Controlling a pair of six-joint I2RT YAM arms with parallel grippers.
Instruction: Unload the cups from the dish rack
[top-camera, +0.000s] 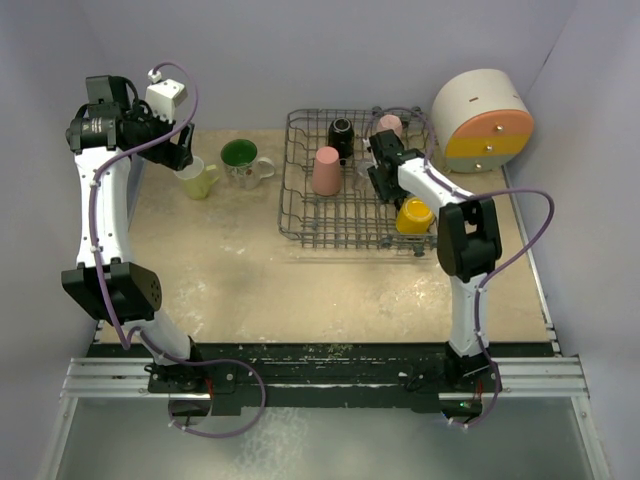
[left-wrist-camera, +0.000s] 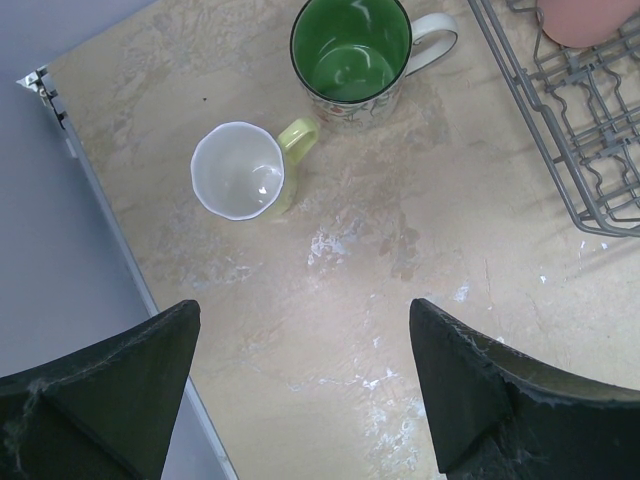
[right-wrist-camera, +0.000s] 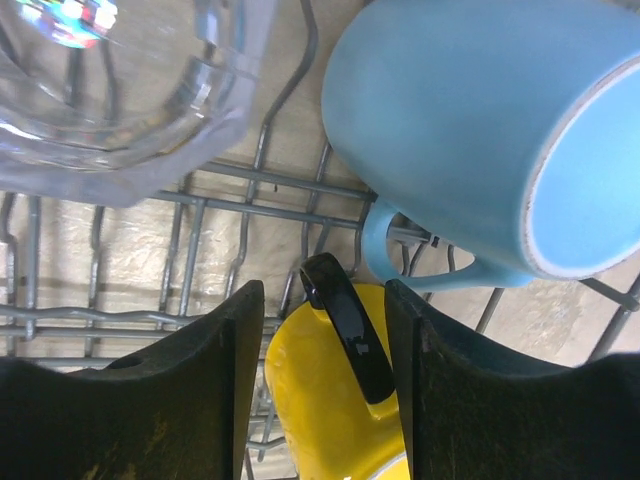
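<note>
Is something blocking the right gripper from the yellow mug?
Nothing visible does. The black handle of the yellow mug shows right in the gap between the open fingers of the right gripper. The light blue mug stands upside down close by and the clear glass sits on the other side, but neither is between them.

Blue mug (right-wrist-camera: 450, 110) partly beyond frame edge

Soft, even, fairly bright light casts faint shadows. The clear faceted glass cup (right-wrist-camera: 110, 90), upper left, shows coloured glare.
</note>
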